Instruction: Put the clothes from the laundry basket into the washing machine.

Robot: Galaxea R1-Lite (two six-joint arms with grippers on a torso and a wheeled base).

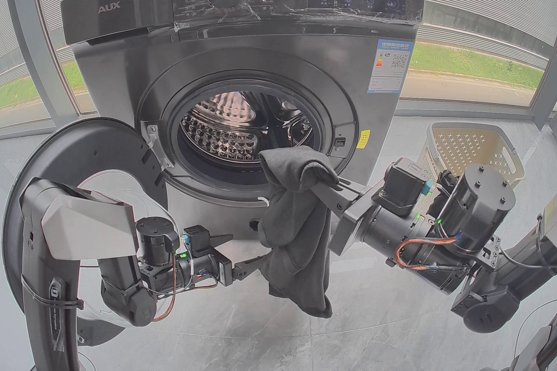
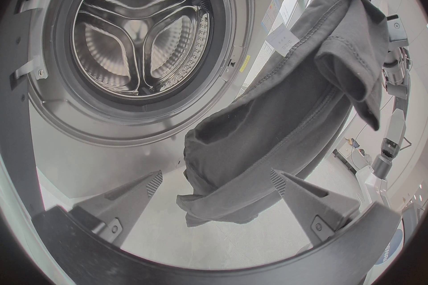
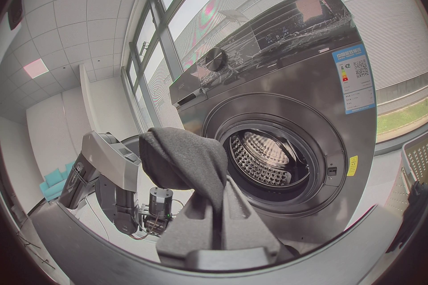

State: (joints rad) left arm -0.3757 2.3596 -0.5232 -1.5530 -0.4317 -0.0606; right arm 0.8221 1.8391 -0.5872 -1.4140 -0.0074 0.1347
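Okay, my right gripper (image 1: 324, 188) pinches the garment (image 1: 296, 227), dangling just before the washer (image 1: 116, 65); my left gripper (image 1: 241, 254) gapes near its hem. Drum (image 1: 226, 128) looks empty, so nothing's loaded yet, I judge.

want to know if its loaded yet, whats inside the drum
Bare perforated steel and three ribs in the drum; no clothes seen. The hanging garment covers its lower right in the head view, and the door seal hides its lowest front.
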